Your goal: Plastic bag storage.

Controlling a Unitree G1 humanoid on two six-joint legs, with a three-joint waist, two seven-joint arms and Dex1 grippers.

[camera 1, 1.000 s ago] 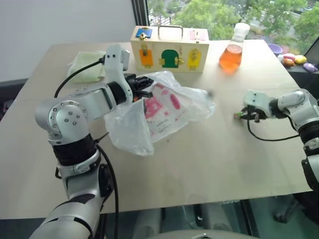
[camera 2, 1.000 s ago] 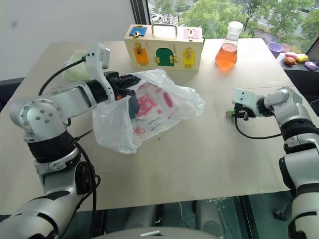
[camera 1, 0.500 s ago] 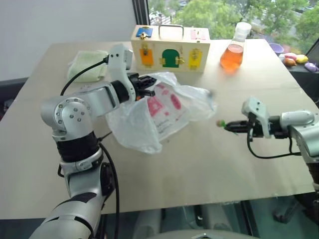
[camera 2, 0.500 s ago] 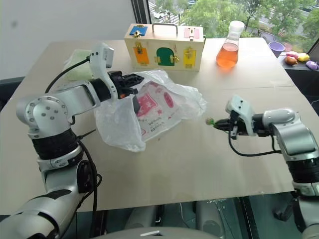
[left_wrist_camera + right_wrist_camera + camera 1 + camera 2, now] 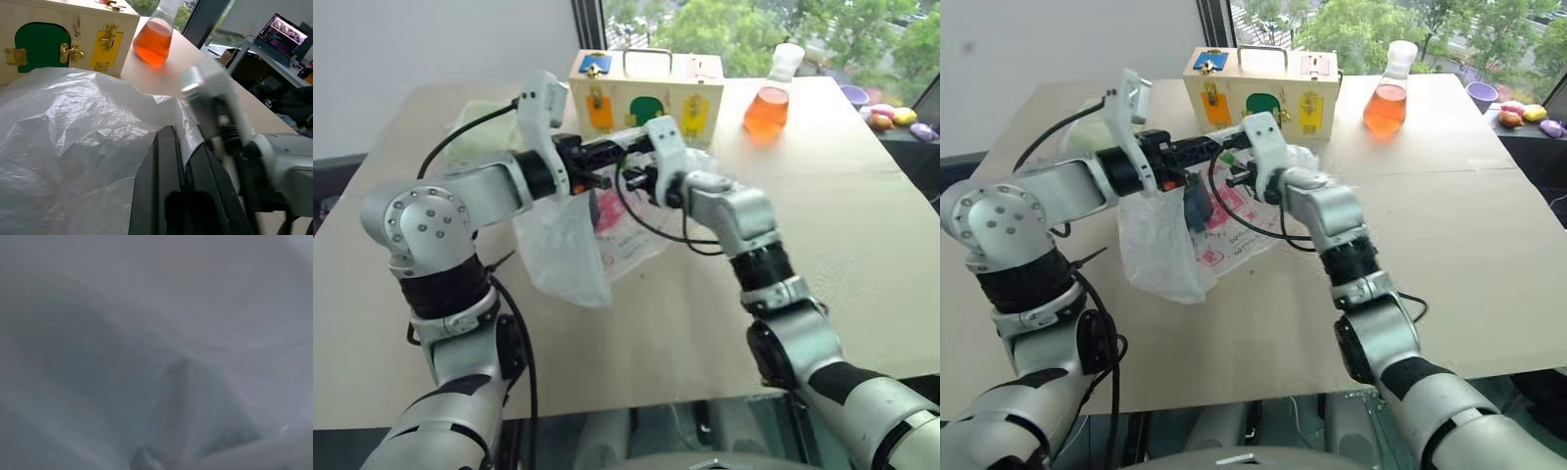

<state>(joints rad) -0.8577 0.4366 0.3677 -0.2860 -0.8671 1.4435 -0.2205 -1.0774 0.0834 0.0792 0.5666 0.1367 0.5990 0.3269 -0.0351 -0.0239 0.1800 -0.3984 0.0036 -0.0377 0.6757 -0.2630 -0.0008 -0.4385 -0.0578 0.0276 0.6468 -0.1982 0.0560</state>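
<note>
I am at a table [image 5: 862,274] with a plastic bag [image 5: 563,250] on its left half. My left gripper [image 5: 607,166] is clamped on the bag's upper edge, holding that part above the table so the bag hangs in a crinkled sheet, its pink print facing right and its lower folds resting on the surface.

A second ago my right arm was far out to the right, low over the table, with a small green thing pinched at its tip. Now it has swung across to the left and risen, and my right gripper [image 5: 636,171] sits just beside the left one, at the top of the bag. Its wrist view is full of pale film, so it is right against the plastic. I cannot tell how its fingers stand, or whether they have any of the bag.

I judge this to be the move to put the small green thing into the bag, while my left gripper holds the bag open.

At the far edge stand a wooden box [image 5: 646,93] and a flask [image 5: 771,98] of orange liquid.
</note>
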